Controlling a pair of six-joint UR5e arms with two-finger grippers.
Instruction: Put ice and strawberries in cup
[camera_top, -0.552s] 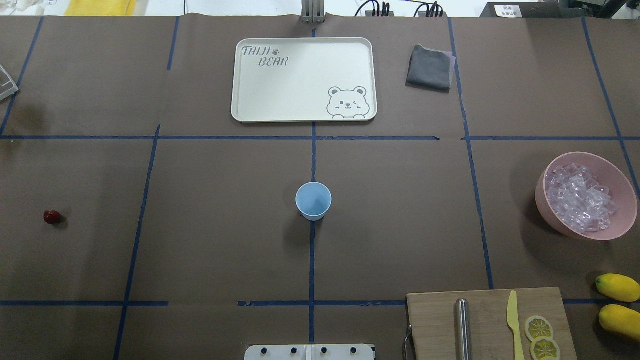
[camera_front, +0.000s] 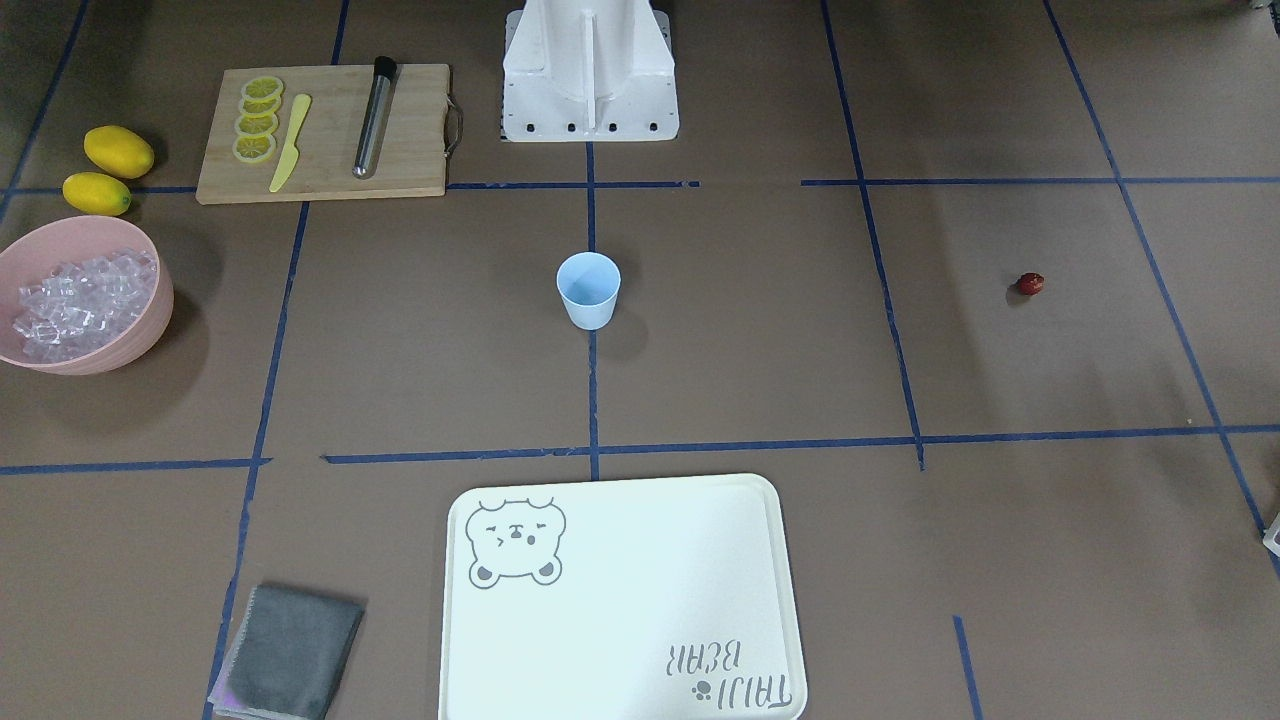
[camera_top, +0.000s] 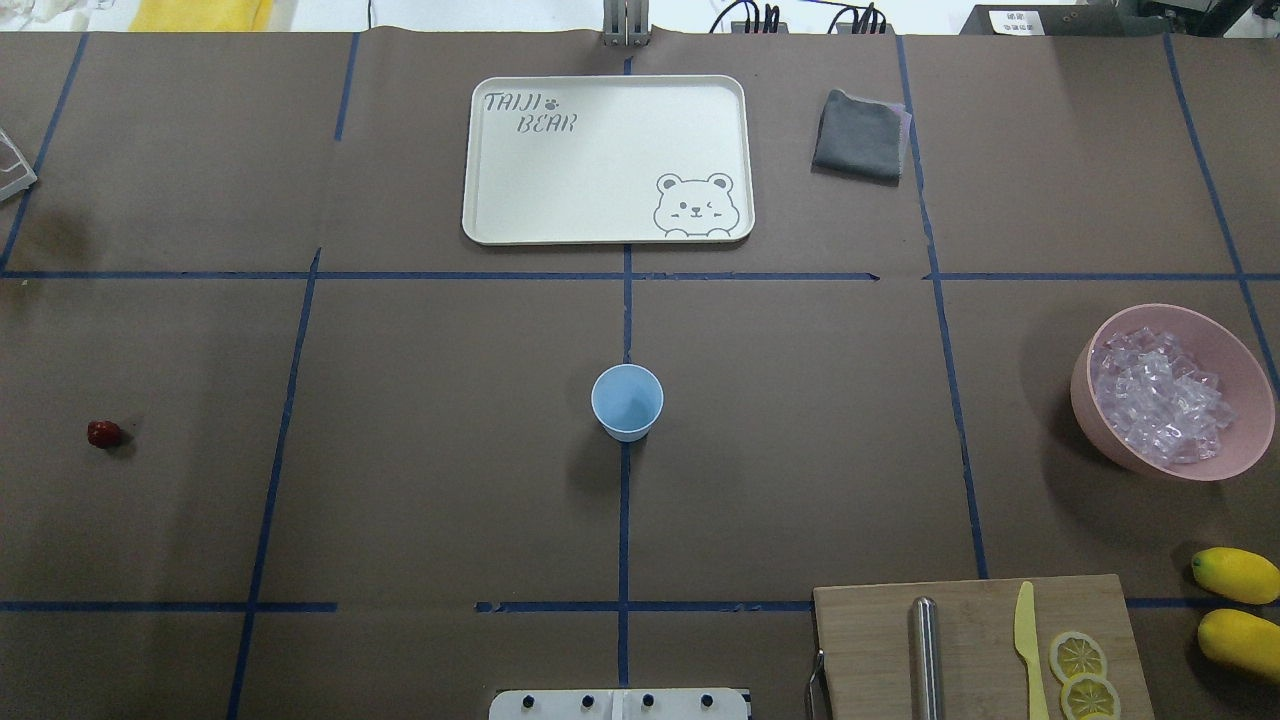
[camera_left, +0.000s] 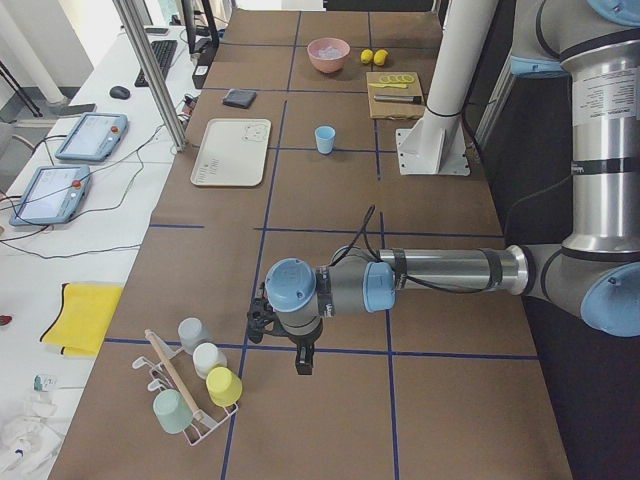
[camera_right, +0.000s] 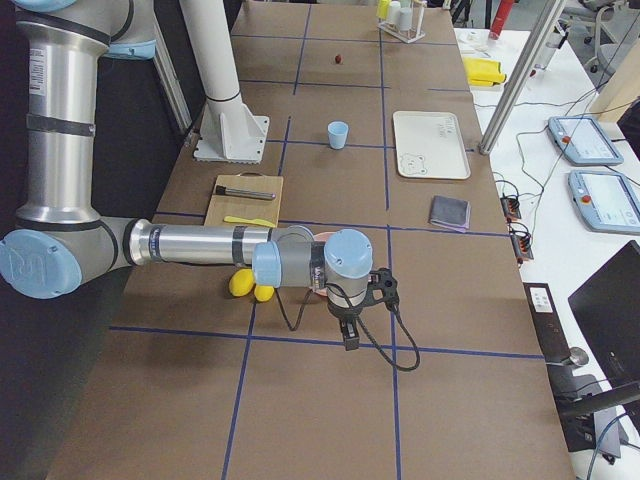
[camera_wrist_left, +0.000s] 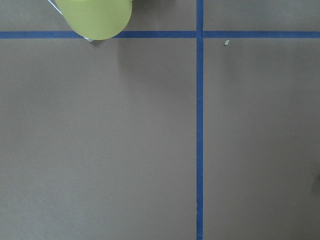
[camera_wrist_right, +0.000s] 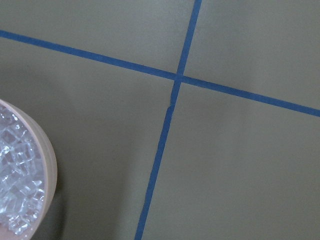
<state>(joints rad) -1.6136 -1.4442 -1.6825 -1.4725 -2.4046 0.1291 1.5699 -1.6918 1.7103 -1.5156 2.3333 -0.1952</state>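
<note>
Ice (camera_top: 1160, 395) sits in the pink bowl (camera_top: 1250, 360), near the right tool (camera_right: 384, 286).

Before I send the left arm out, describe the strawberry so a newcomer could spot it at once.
Start at the blue cup in the middle of the table and go straight toward the robot's left. The strawberry lies alone out there. It is the only dark red thing, tiny and rounded, far smaller than the yellow lemons at the opposite end.
</note>
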